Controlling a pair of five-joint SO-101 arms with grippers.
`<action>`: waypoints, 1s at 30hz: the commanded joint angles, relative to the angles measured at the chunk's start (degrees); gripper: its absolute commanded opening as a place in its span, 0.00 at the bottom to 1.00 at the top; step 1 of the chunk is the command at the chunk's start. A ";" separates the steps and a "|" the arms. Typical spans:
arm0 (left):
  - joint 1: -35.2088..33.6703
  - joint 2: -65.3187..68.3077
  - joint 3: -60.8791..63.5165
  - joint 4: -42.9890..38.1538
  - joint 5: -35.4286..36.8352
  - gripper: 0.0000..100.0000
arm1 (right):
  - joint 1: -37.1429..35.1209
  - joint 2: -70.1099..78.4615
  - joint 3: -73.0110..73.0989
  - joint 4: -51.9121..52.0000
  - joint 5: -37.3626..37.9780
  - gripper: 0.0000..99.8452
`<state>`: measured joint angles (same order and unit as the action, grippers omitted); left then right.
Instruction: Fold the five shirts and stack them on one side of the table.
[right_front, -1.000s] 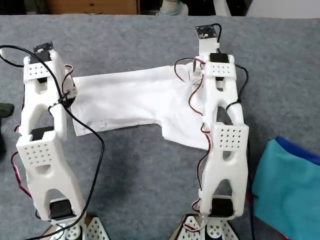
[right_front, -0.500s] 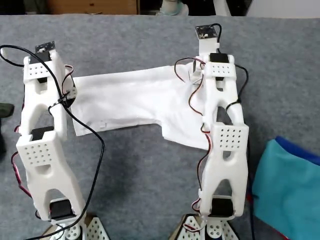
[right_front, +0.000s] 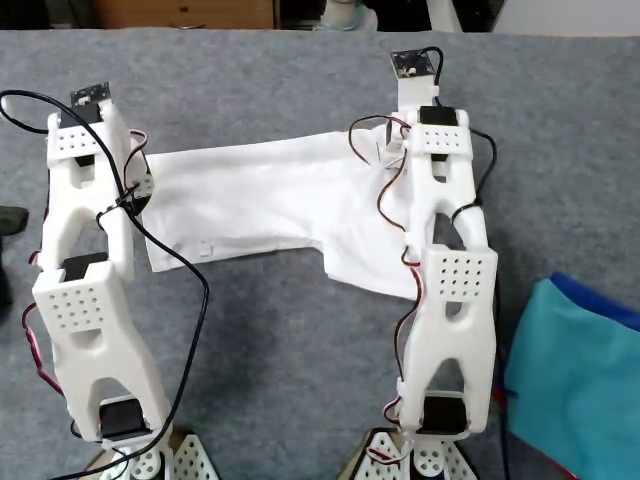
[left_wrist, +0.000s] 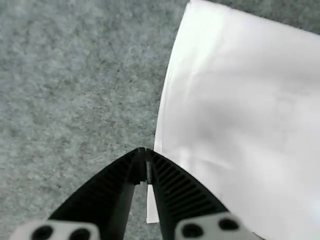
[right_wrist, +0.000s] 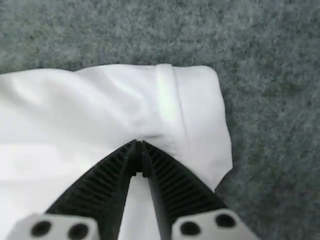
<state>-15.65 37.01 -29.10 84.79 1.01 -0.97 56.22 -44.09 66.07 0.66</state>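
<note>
white shirt (right_front: 260, 200) lies spread flat on the grey table (right_front: 280, 350) between the two arms. right gripper (right_wrist: 138, 144) is pinched onto its puckered cloth near a hemmed corner. left gripper (left_wrist: 145, 152) is closed, its tips at the shirt's side edge.

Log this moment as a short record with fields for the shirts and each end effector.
white shirt: lying flat on the grey table
left end effector: shut, tips at the shirt's edge
right end effector: shut on the shirt near a corner
teal garment: lying smooth at the front right
</note>
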 joint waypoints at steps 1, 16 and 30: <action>-0.18 -3.56 -0.26 -0.70 -0.26 0.02 | 1.10 -0.31 -2.86 0.09 0.35 0.01; -0.09 -3.47 -0.62 -0.79 -0.26 0.02 | 1.10 -0.31 -2.86 0.00 0.35 0.01; -0.18 -3.47 -0.09 -2.20 -0.26 0.02 | 0.84 -0.22 -2.86 0.00 0.35 0.01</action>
<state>-15.65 37.01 -28.75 83.30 1.01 -0.97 56.22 -44.09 66.07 0.66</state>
